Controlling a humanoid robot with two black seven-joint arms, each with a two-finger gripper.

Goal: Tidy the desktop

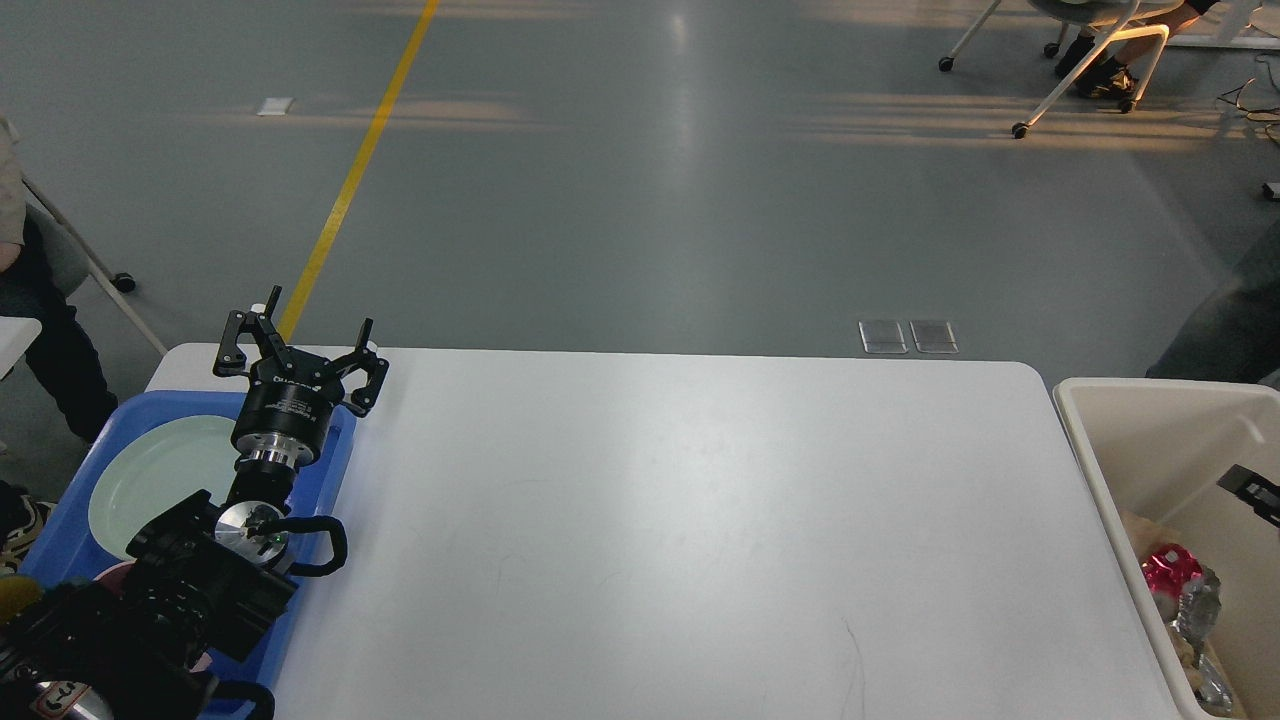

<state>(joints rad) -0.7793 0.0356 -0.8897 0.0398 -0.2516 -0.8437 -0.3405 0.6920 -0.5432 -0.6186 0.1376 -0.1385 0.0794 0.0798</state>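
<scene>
The white desktop [680, 520] fills the middle of the head view and nothing lies on its surface. My left gripper [305, 338] is open and empty, held above the far end of the blue tray [335, 480] at the desktop's left edge. Only a small black piece of my right gripper [1250, 490] shows at the right edge, over the beige bin [1140, 430]; its fingers cannot be told apart. A red can [1163, 568] lies inside the bin, apart from that gripper.
A pale green plate [160, 480] lies in the blue tray. The bin also holds crumpled foil [1200, 600] and brown paper. A person sits at the far left [40, 300]. Office chairs stand at the back right [1090, 60].
</scene>
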